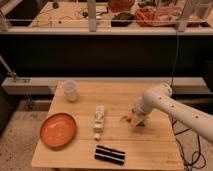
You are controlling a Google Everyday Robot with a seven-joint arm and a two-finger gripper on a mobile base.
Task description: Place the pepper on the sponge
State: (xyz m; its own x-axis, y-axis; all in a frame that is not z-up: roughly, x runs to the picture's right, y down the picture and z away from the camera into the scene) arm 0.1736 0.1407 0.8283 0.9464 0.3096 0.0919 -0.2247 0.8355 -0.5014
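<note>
I cannot clearly make out the pepper at the right-hand part of the pale wooden table (150, 147). The bright orange sliver there is part of the gripper, and a thin gripper finger pokes out toward the left. The gripper (138, 119) at the end of the white arm (167, 102) sits over the table, reaching down from the right side. The gripper is open, not clamped on the pepper.

Well to the left lies a white bottle-shaped object (99, 120) on its side near the table's middle. A round orange plate (58, 131) rests by the left edge, a white cup (70, 90) stands at the far left corner, and a black-and-white striped block (110, 155) lies along the near edge.
</note>
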